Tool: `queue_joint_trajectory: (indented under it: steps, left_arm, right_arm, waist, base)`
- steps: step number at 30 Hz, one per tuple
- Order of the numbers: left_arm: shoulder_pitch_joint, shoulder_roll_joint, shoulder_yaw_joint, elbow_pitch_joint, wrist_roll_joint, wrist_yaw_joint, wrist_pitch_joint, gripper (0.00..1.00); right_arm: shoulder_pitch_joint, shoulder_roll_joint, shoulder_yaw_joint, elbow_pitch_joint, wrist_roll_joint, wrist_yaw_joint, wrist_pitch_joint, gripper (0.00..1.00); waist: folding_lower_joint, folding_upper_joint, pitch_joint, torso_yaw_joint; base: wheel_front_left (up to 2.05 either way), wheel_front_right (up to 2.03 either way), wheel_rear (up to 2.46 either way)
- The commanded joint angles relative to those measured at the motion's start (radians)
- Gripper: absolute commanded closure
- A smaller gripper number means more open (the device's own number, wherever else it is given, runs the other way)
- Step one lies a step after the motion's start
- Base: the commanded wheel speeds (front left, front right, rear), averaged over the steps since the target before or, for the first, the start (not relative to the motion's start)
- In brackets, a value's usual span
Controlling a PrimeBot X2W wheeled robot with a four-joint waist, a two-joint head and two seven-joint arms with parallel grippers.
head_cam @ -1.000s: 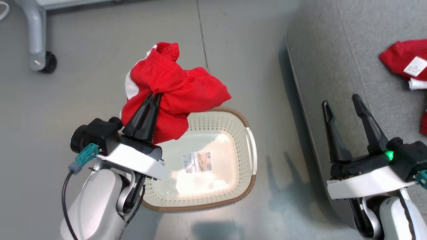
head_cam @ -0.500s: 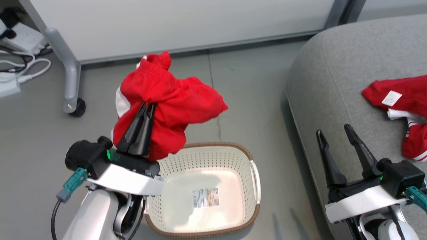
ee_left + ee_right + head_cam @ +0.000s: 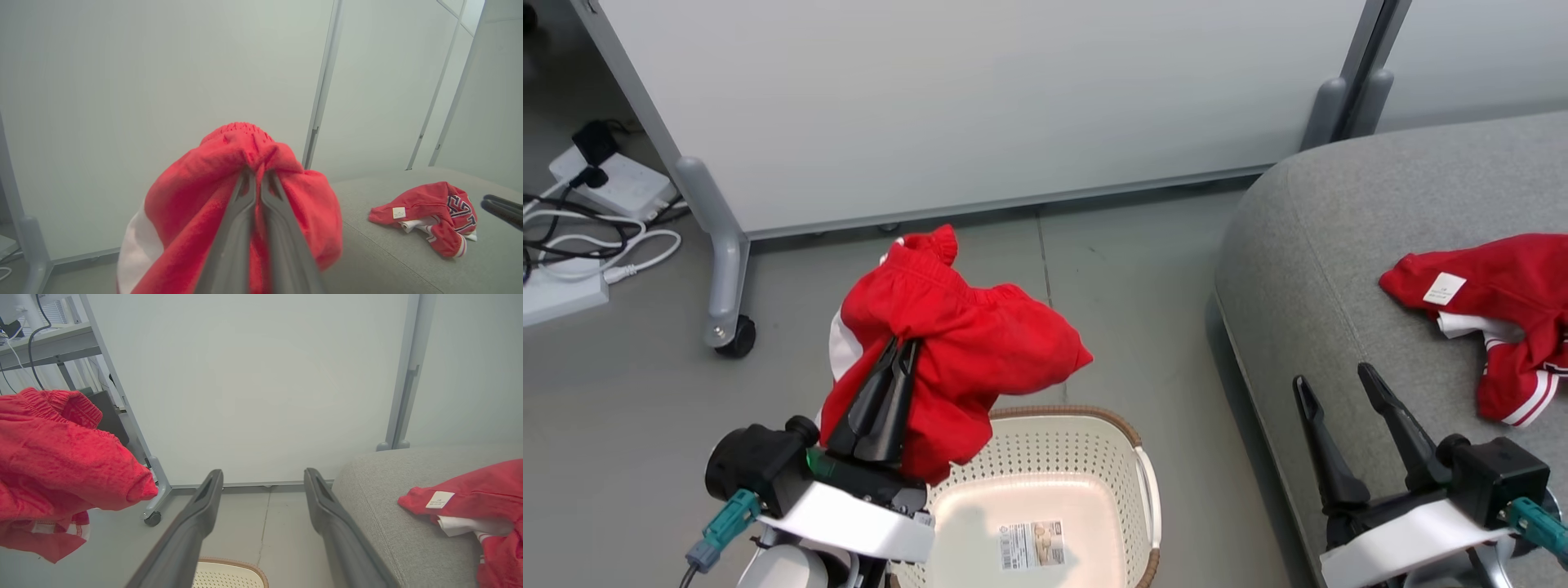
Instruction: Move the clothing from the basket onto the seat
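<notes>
One grey seat (image 3: 1307, 245) is seen at right, one white partition (image 3: 980, 98) across the top, one basket (image 3: 1147, 490) at bottom centre. Of two red garments, the held garment (image 3: 980, 343) is pinched in the left gripper (image 3: 900, 345) and the basket's upper-left rim is hidden by it. The second garment (image 3: 1503, 286) is laid on the seat. The right gripper (image 3: 1331, 376) is spread, empty.

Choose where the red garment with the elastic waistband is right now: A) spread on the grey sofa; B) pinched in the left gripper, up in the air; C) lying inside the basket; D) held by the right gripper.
B: the left gripper is shut on the red garment, held up by the basket; the right gripper stands open and empty.
</notes>
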Motion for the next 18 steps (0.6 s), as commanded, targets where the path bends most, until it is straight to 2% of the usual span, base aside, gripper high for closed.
queue_joint_trajectory:
  steps: [1,18]
  left_arm:
    - [0.013,0.002,-0.001,-0.008,-0.002,0.006,0.002,1.0]
    - [0.043,0.015,-0.022,-0.03,-0.009,0.02,0.028,1.0]
  right_arm:
    - [0.013,-0.005,-0.003,-0.006,0.006,0.001,0.005,0.0]
    - [0.037,-0.005,-0.003,-0.012,0.013,0.001,0.016,0.0]
  waist:
    - [0.0,-0.0001,-0.017,0.001]
    - [0.0,-0.0001,-0.048,0.018]
  base:
    - [0.0,0.0,0.0]
    - [0.0,0.0,0.0]
